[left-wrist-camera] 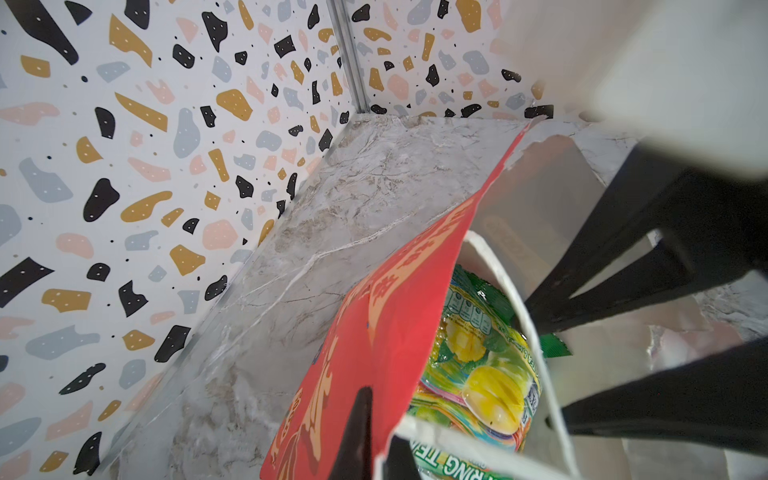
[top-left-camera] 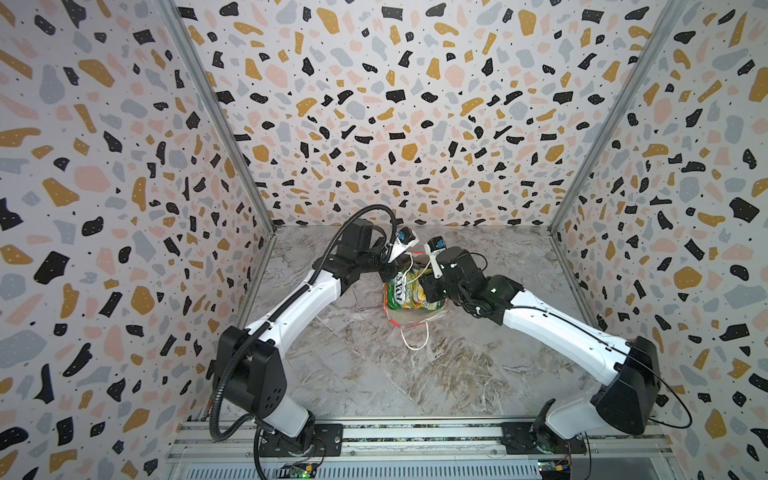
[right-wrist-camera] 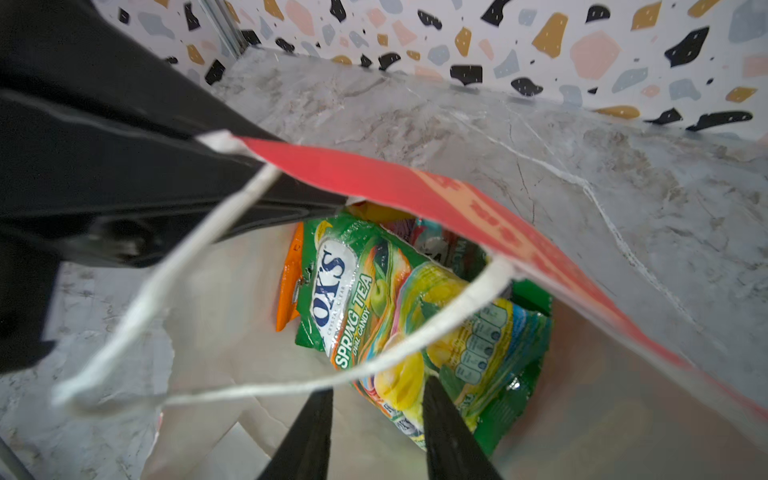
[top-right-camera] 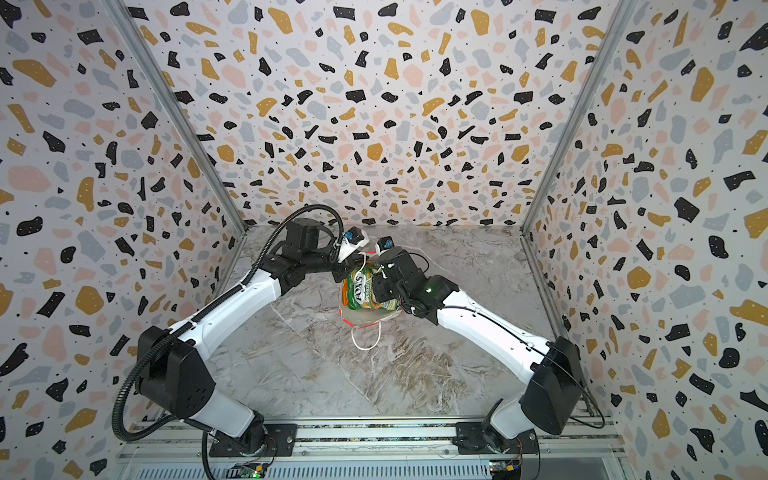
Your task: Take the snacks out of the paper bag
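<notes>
"Bag [top-left-camera: 409, 319], where does it stand?"

"On the desk [top-left-camera: 374, 374], toward the back. The left arm [top-left-camera: 299, 299] and the right arm [top-left-camera: 552, 328] meet over it in both top views. It is red outside and white inside, with its mouth open."

"And the snacks?"

"They are inside the bag. A green packet [right-wrist-camera: 374, 299] marked FOX'S Spring Tea lies uppermost. An orange packet [right-wrist-camera: 289, 282] shows one edge just beside it. More lie behind and beneath, too covered to tell apart."

"What of the left jaws?"

"They are clenched on the bag's red wall near the rim. In the left wrist view one finger [left-wrist-camera: 361, 415] lies against the outside and the other is inside."

"And the right jaws?"

"They are down in the bag's mouth and parted. Both fingers are still above the green packet."

"The cords?"

"One white handle [right-wrist-camera: 208, 226] loops across the green packet in the right wrist view. A second one lies on the desk in front of the bag in both top views."
</notes>
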`<state>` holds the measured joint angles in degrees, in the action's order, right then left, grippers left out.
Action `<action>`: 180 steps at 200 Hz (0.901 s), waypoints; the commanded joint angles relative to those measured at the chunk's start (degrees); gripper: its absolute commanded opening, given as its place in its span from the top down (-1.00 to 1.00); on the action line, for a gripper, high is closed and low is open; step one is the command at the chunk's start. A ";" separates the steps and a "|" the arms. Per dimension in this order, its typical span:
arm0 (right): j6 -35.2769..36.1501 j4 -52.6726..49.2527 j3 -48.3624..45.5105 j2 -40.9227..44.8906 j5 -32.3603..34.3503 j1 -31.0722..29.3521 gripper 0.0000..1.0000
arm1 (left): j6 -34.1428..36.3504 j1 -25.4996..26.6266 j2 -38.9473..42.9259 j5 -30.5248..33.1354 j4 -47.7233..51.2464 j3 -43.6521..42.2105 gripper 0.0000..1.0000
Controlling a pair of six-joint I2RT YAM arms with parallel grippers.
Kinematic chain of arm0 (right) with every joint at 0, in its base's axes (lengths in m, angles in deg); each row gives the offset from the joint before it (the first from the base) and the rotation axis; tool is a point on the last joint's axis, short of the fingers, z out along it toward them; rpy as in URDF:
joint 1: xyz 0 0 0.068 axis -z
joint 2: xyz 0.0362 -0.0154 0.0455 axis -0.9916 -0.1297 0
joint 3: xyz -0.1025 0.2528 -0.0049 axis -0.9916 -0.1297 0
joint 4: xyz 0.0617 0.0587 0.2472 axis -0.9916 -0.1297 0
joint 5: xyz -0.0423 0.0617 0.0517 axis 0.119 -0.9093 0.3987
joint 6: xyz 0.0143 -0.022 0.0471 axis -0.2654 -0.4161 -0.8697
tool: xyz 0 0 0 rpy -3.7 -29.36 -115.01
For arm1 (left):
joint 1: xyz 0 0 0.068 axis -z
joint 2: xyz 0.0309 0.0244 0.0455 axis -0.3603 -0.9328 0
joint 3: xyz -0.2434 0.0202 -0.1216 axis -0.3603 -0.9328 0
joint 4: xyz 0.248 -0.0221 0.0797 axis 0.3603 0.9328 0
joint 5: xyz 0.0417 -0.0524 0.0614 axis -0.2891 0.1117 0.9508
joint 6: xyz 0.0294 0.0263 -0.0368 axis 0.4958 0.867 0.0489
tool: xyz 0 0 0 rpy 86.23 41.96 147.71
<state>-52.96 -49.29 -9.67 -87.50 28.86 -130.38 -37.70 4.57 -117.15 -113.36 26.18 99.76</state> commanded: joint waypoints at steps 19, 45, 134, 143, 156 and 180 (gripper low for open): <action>-5.87 -5.01 2.34 -2.29 1.61 -0.33 0.23 | -2.56 1.55 1.25 -2.72 -2.94 1.32 1.00; -8.14 -6.30 1.85 -2.86 4.40 0.02 0.14 | -2.99 1.73 1.71 -1.89 -2.52 1.60 1.00; -7.13 -5.30 -0.43 -3.62 7.80 3.71 -0.26 | -4.74 4.53 2.82 -0.61 -2.48 1.82 1.00; -6.95 -3.64 -1.04 -3.78 7.05 3.86 -0.26 | -4.65 4.70 2.98 -0.86 -2.40 1.78 1.00; -6.54 -2.35 -1.22 -4.36 6.07 3.93 -0.26 | -4.65 4.72 3.06 -0.94 -2.85 1.36 1.00; -5.89 -0.83 -0.88 -6.01 5.71 3.96 -0.27 | -4.52 4.81 2.78 -0.16 -3.02 1.09 1.00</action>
<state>-60.04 -52.32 -10.43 -92.00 35.00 -126.53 -41.50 8.68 -117.10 -111.72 26.62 99.76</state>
